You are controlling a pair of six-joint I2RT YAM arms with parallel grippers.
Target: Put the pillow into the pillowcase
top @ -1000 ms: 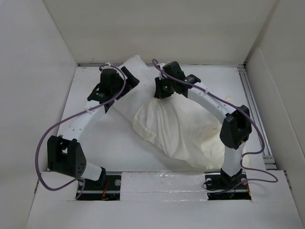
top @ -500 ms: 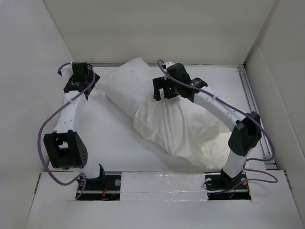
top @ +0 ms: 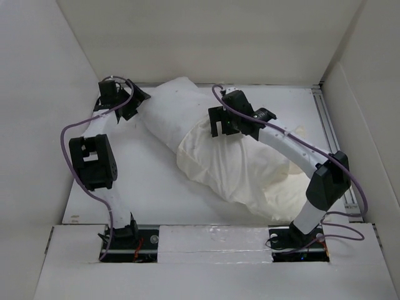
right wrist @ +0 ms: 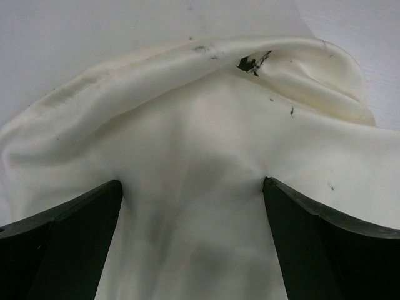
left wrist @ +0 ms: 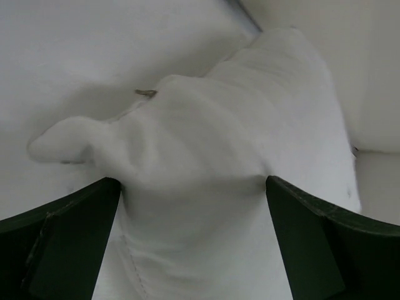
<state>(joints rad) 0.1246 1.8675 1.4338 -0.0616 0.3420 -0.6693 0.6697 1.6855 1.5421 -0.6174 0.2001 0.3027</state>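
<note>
Top view: the pillow [top: 167, 105] lies partly inside the pillowcase [top: 250, 172]; the right gripper [top: 222, 127] has just let the hem go. Left wrist: the left gripper [left wrist: 192, 182], newly at the pillow's bare end, stands apart. Right wrist: jaws apart over the cloth, so I think gripping it again comes next.

Both the left arm [top: 92, 161] and the right arm [top: 284, 137] pair white tubular links with blocky black joint housings. A thin purple cable [top: 62, 134] loops loosely beside each, leading up behind the jaws. Black base plates [top: 128, 241] anchor them. Seen up close, the fingers [left wrist: 62, 244] are dark, matte, wedge-shaped slabs.
</note>
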